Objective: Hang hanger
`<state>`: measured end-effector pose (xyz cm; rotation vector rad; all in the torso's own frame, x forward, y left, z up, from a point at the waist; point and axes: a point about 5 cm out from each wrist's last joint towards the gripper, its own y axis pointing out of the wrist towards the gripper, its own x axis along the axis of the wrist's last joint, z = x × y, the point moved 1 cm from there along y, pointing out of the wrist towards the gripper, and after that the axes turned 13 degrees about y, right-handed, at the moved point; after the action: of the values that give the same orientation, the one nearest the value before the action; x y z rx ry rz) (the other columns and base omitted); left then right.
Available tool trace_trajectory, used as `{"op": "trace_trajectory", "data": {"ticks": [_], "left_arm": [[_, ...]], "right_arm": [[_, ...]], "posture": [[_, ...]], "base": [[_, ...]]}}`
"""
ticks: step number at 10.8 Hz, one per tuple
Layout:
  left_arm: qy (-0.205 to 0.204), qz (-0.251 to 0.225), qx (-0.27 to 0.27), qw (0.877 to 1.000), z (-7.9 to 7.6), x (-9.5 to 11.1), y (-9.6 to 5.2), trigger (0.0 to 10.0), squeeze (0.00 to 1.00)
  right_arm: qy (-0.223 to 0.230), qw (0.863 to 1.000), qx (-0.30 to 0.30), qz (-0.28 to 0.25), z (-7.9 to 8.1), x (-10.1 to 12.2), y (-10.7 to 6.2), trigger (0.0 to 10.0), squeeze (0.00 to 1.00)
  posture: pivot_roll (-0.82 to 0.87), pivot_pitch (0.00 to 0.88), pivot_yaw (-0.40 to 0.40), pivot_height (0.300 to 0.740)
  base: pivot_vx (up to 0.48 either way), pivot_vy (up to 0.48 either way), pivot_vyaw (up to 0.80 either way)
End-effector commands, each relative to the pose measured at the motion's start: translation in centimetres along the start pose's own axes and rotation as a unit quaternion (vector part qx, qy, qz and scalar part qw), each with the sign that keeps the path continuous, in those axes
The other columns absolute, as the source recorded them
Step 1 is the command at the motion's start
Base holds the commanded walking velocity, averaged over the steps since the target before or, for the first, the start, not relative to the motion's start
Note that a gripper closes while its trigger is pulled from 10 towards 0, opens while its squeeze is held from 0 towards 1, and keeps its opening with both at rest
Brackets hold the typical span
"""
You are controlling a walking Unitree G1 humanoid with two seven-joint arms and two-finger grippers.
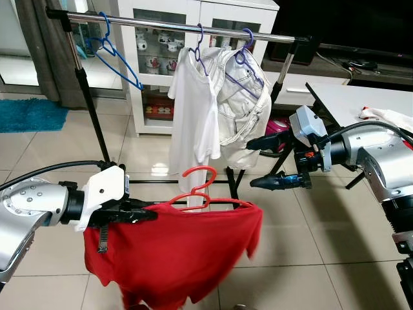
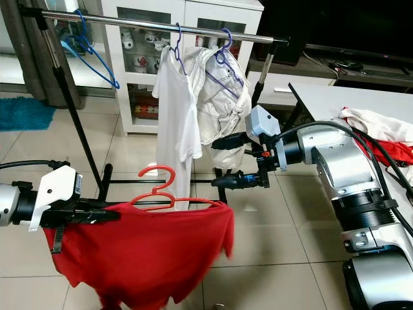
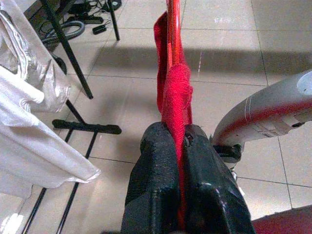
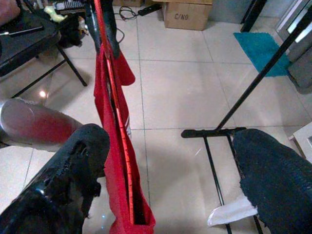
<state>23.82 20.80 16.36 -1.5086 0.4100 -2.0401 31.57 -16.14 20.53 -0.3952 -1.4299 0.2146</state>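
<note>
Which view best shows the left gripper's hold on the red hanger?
Left wrist view: the left gripper is shut on the hanger through the red shirt. The eye views show that grip side-on; the right wrist view shows hanger and shirt edge-on.

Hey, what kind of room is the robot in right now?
Probably a living room in a home, used for drying laundry. A clothes rack stands on tiled floor with shirts hung on it, a white display cabinet stands behind it, and a TV sits on a low unit.

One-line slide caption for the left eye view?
Left gripper holds a red hanger carrying a red shirt below the clothes rail; right gripper open nearby.
</note>
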Motion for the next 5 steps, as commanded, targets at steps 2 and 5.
{"op": "trace_trajectory", "data": {"ticks": [2,5], "left_arm": [[0.033,-0.044,0.099,0.994,2.2,2.0,-1.9,0.0,0.00],[0.038,-0.042,0.101,0.993,2.4,2.2,-2.1,0.0,0.00]], "right_arm": [[0.029,0.992,-0.074,-0.098,-0.1,0.8,3.1,10.0,0.00],[0.035,0.993,-0.048,-0.100,0.4,0.6,3.3,10.0,0.00]], "posture": [[-0.06,0.000,-0.100,0.740],[-0.05,0.000,-0.094,0.740]], "base": [[0.000,0.000,0.00],[0.000,0.000,0.00]]}}
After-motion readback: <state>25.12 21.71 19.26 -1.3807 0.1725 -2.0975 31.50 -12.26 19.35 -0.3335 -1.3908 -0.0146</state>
